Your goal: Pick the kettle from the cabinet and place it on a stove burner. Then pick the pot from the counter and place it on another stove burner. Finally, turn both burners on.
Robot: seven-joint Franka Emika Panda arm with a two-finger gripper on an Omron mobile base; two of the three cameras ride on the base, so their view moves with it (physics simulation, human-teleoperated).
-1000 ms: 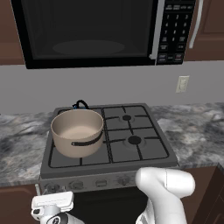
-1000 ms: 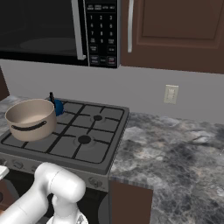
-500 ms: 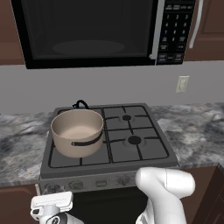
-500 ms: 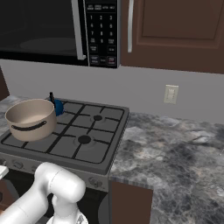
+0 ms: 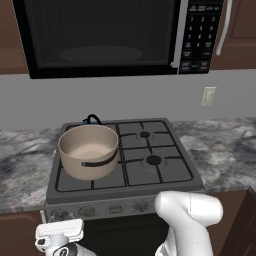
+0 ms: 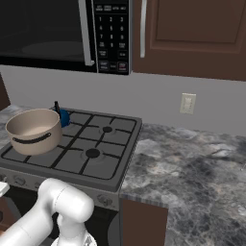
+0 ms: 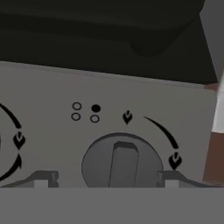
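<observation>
The beige pot [image 5: 89,150] [image 6: 33,129] sits on the stove's front-left burner. Right behind it, on the rear-left burner, stands the small blue kettle [image 6: 64,117]; in the left base view just its black handle [image 5: 91,120] rises over the pot's rim. The two right burners [image 5: 153,160] [image 6: 92,153] are bare. My gripper [image 5: 60,229] [image 7: 107,180] is low at the left end of the stove's front panel. It is open, its tips either side of a round grey knob [image 7: 121,162] whose bar points up. The cabinet [image 6: 187,33] door is shut.
A black microwave [image 5: 105,35] hangs over the stove. The grey counter [image 6: 192,163] runs to the right, with a wall outlet [image 6: 188,103] above it. Another knob's flame marks [image 7: 18,141] show at the left of the hand view.
</observation>
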